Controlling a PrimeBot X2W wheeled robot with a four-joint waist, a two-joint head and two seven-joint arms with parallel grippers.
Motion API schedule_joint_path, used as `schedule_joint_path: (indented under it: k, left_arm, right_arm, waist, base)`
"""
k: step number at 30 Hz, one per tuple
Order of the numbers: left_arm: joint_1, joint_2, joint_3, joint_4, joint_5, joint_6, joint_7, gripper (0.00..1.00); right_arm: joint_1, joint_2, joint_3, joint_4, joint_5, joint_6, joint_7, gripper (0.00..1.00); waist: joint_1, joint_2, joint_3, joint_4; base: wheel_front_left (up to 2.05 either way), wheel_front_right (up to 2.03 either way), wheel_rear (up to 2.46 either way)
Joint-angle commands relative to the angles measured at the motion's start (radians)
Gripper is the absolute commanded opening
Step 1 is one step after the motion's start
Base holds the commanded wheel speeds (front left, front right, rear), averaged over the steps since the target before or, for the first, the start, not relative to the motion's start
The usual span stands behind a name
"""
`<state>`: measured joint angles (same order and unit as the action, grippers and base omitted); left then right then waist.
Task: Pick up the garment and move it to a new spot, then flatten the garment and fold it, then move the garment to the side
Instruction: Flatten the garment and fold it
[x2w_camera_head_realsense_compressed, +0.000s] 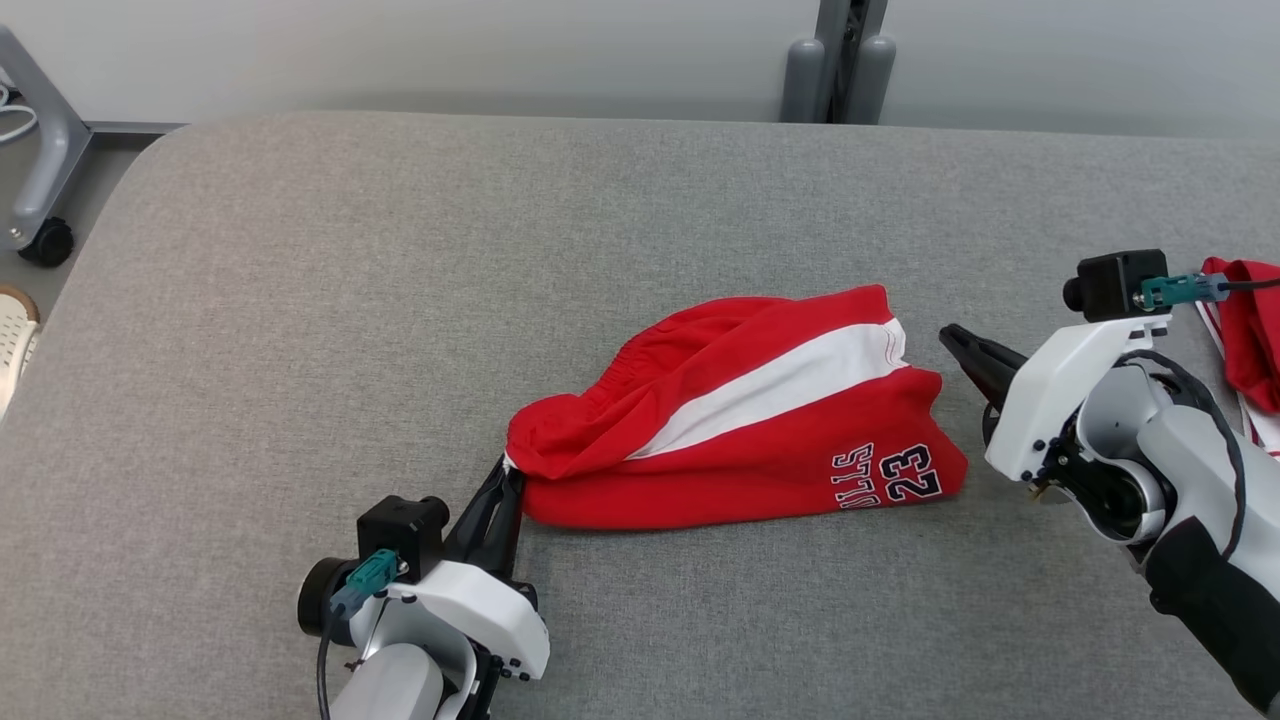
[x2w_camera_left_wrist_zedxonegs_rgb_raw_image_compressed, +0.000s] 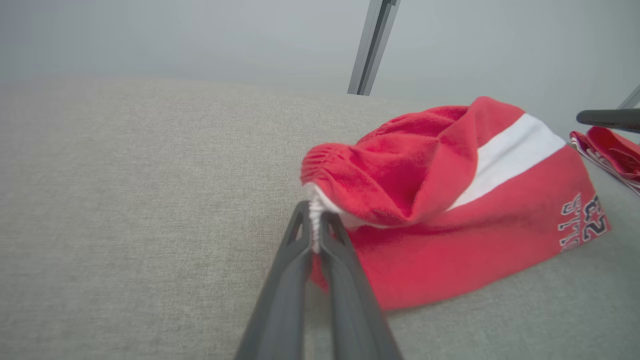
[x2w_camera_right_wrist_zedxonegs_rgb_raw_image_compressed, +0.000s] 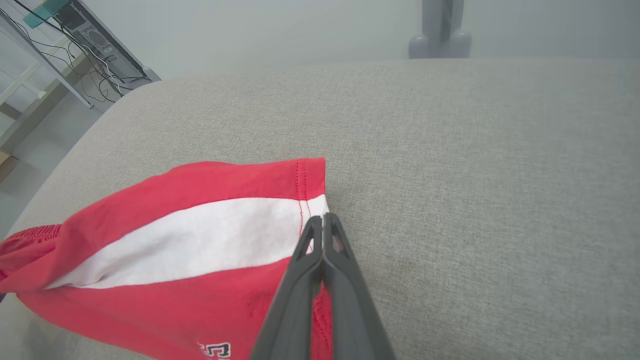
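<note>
Red shorts with white side stripe and "23" print (x2w_camera_head_realsense_compressed: 740, 440) lie bunched mid grey fabric-covered table (x2w_camera_head_realsense_compressed: 400, 300). Long axis runs left-right across table: elastic waistband toward table's left, leg hem toward its right. Left gripper (x2w_camera_head_realsense_compressed: 508, 472) clamped on waistband corner. Right gripper (x2w_camera_head_realsense_compressed: 950, 338) has jaws pressed together just beside hem, seemingly empty. Risk: if the hem pinch missed, a pull from the left alone would drag and bunch the shorts, not flatten them.
</note>
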<state>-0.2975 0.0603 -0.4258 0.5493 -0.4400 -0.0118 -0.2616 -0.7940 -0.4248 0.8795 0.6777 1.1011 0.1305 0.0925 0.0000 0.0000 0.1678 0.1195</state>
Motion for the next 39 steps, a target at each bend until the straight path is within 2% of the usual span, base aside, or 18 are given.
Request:
schedule_joint_path:
  k: [1, 2, 3, 18, 19, 20, 21, 28, 39]
  left_arm:
    - [0.004, 0.008, 0.007, -0.009, 0.007, 0.005, -0.004, 0.0]
    - [0.006, 0.009, 0.009, -0.011, 0.008, 0.004, -0.004, 0.0]
    - [0.006, 0.009, 0.01, -0.013, 0.009, 0.003, -0.004, 0.0]
    - [-0.02, -0.003, -0.026, 0.001, 0.012, -0.014, -0.004, 0.0]
    - [-0.021, -0.003, -0.027, 0.001, 0.011, -0.014, -0.004, 0.0]
    - [-0.02, -0.004, -0.028, 0.001, 0.011, -0.013, -0.004, 0.0]
    - [-0.02, -0.005, -0.028, 0.001, 0.01, -0.012, -0.004, 0.0]
    - [-0.001, -0.006, -0.017, -0.002, 0.012, -0.006, -0.004, 0.0]
    - [0.026, -0.006, 0.003, -0.031, 0.014, -0.013, -0.004, 0.0]
  right_arm:
    - [0.012, -0.01, 0.007, -0.004, 0.032, 0.001, 0.01, 0.0]
    - [0.01, -0.015, 0.009, -0.001, 0.044, 0.001, 0.012, 0.45]
    - [0.008, -0.017, 0.014, 0.001, 0.057, 0.001, 0.018, 1.0]
    - [-0.051, -0.001, 0.089, 0.092, 0.178, 0.001, 0.085, 1.0]
    - [-0.052, 0.001, 0.095, 0.09, 0.183, 0.001, 0.086, 0.76]
    - [-0.052, 0.001, 0.102, 0.086, 0.188, 0.001, 0.081, 0.24]
    - [-0.051, 0.0, 0.11, 0.079, 0.192, 0.001, 0.075, 0.0]
    - [-0.03, -0.038, 0.158, 0.011, 0.217, 0.001, 0.025, 0.0]
    - [-0.013, -0.142, 0.188, -0.12, 0.269, 0.001, -0.082, 0.0]
  waist:
    - [0.0, 0.0, 0.0, -0.006]
    - [0.0, 0.0, 0.003, -0.007]
    - [0.0, 0.0, 0.008, -0.006]
    - [0.0, 0.0, 0.042, 0.083]
    - [0.0, 0.0, 0.042, 0.086]
    - [0.0, 0.0, 0.042, 0.088]
    - [0.0, 0.0, 0.041, 0.09]
    - [0.0, 0.0, 0.009, 0.067]
    - [0.0, 0.0, -0.039, 0.007]
  base:
    - [0.0, 0.0, 0.0]
    - [0.0, 0.0, 0.0]
    - [0.0, 0.0, 0.0]
    - [0.0, 0.0, 0.0]
    - [0.0, 0.0, 0.0]
    - [0.0, 0.0, 0.0]
    - [0.0, 0.0, 0.0]
    - [0.0, 0.0, 0.0]
    - [0.0, 0.0, 0.0]
